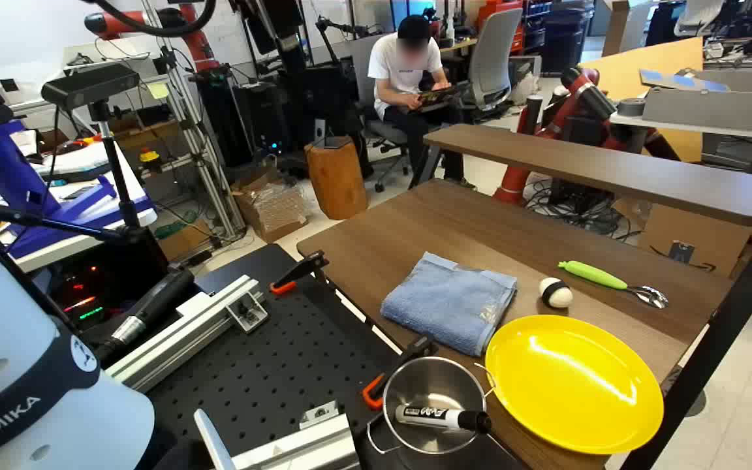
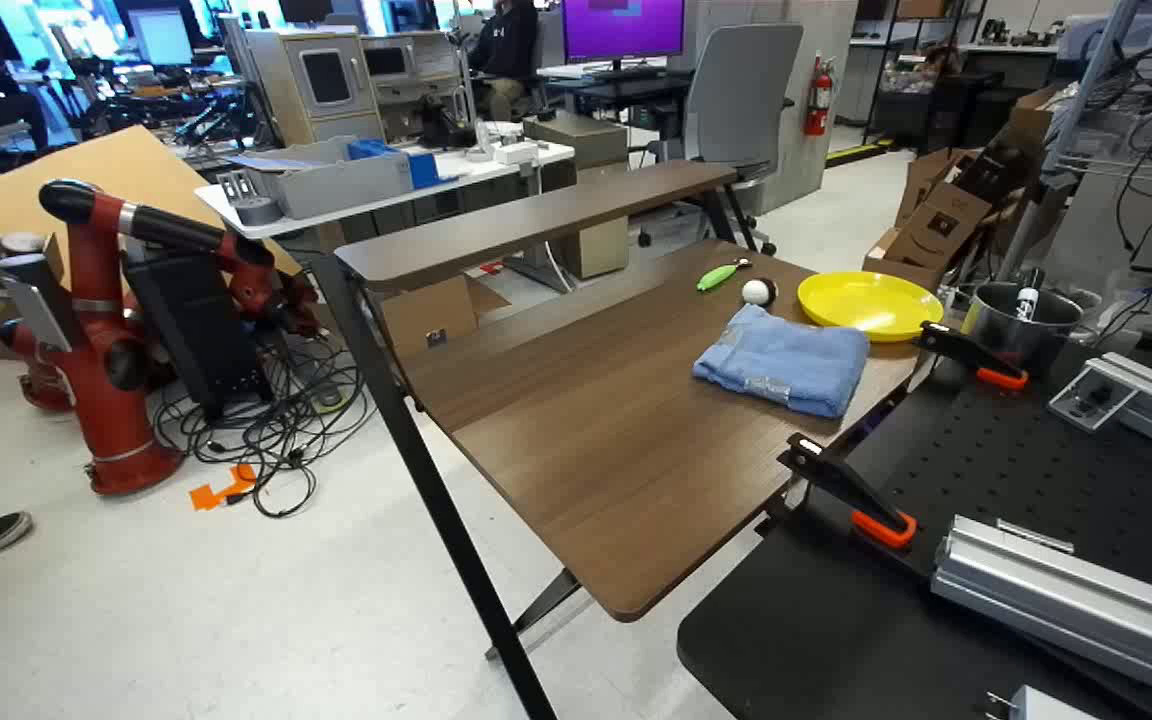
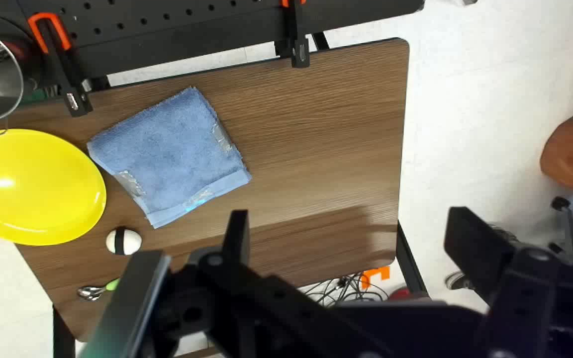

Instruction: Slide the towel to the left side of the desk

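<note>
Hand: seen in the wrist view, jaws apart, nothing held. Towel: folded on the desk, just beside the plate; contact cannot be told. Recommended: press it lightly, then draw it level, away from the plate, toward the end judged left. Scoop, near the plate: partly hidden behind the hand in the wrist view, in full sight in an exterior view.
</note>
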Controlling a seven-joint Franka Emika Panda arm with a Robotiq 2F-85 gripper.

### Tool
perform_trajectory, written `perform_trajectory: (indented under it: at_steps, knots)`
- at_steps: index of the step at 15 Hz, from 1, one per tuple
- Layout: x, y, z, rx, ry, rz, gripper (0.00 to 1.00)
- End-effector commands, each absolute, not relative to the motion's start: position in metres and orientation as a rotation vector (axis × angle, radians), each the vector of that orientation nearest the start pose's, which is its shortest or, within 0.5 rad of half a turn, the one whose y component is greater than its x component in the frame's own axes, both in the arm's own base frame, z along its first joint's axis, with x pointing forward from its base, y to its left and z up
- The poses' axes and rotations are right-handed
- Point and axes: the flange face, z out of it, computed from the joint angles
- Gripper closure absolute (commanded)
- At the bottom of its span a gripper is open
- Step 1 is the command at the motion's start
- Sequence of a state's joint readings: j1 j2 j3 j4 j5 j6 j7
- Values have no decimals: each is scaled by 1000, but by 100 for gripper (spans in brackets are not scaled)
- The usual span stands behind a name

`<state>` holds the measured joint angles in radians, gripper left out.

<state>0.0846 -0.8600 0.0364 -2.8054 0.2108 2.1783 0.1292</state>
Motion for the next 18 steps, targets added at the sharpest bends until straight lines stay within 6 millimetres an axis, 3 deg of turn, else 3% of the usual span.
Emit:
perform_trajectory:
  at_steps: [1, 8, 14, 18]
  knots:
    - [310, 45, 455, -2935, 173, -314, 0]
    - [333, 44, 432, -2934, 174, -329, 0]
    - [361, 36, 369, -2990, 134, -246, 0]
    - [380, 16, 327, -3017, 153, -166, 0]
